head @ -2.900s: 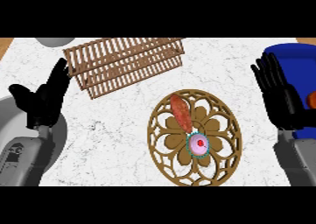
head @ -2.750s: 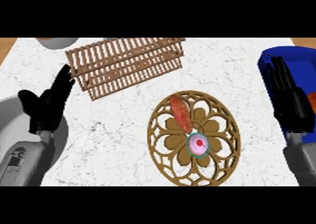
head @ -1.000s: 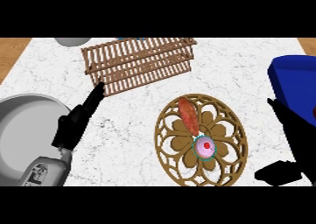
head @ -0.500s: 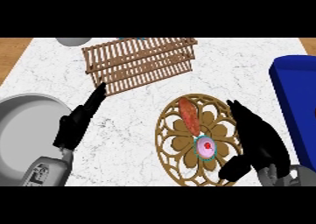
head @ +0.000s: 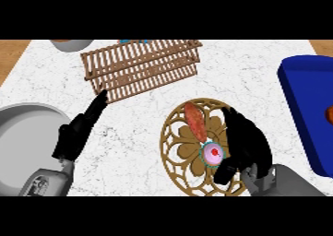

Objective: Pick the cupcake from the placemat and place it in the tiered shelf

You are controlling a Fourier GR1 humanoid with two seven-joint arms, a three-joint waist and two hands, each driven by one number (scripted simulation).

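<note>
Single head view, set above the counter (head: 134,115), facing steeply down. Landmark: round placemat (head: 179,138), right of centre, lower half. Wooden tiered shelf (head: 141,67) above-left of it; blue tray (head: 308,106) cut by the right edge. Forearms enter from the lower edge, close to the lens.

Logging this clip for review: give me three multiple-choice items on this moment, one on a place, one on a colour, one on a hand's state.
1. Where is the cupcake?
A. on the placemat
B. in the shelf
C. in the tray

2. What colour is the tray?
A. red
B. blue
C. green

3. What is the right hand doing?
A. lying flat on the tray
B. carrying the cupcake over the shelf
C. beside the cupcake, open

Key: 1 A, it sits on the placemat's lower part. 2 B, its rim and floor are blue. 3 C, its fingers flank the cupcake without closing round it.
</note>
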